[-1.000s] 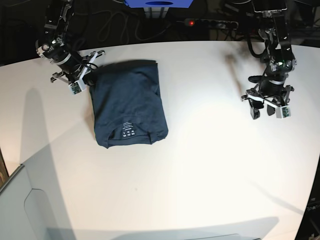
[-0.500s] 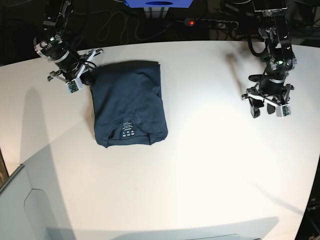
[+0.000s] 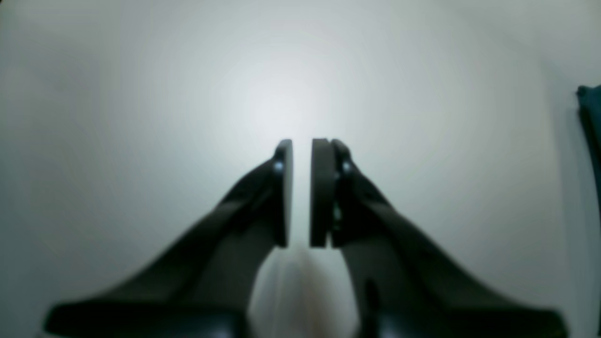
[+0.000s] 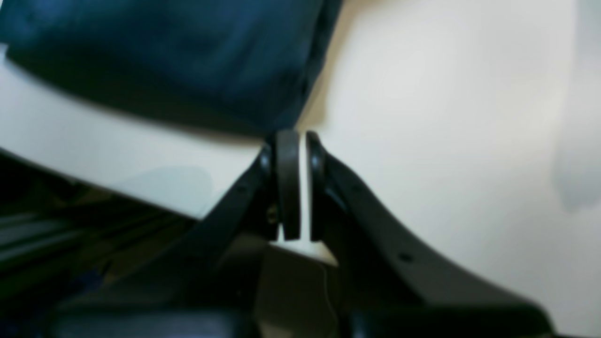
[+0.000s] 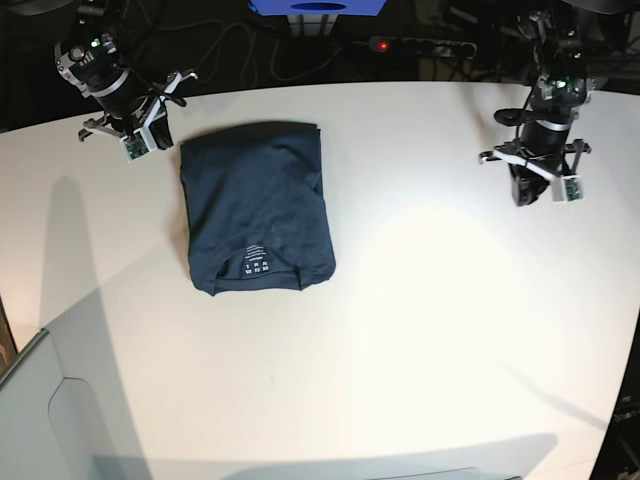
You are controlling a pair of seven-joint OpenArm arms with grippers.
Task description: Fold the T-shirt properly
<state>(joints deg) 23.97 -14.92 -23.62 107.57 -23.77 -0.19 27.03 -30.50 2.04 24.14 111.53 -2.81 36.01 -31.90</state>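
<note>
The dark navy T-shirt (image 5: pixel 255 205) lies folded into a rectangle on the white table (image 5: pixel 420 300), with its neck label facing up at the near end. My right gripper (image 5: pixel 162 122) hovers just off the shirt's far left corner. In the right wrist view its pads (image 4: pixel 287 183) are shut with nothing between them, and the T-shirt (image 4: pixel 188 56) lies just beyond the tips. My left gripper (image 5: pixel 522 190) hangs over bare table far to the right. Its pads (image 3: pixel 320 192) stand almost together and empty. Only a sliver of the T-shirt (image 3: pixel 590 122) shows at the edge of that view.
A power strip (image 5: pixel 420 45) with a red light and cables lie behind the table's far edge, next to a blue object (image 5: pixel 318 8). A grey panel (image 5: pixel 60 420) sits at the near left corner.
My right gripper has drawn back up and to the left, off the shirt's corner. My left gripper has closed from open and moved toward the far edge. The shirt has stayed in place.
</note>
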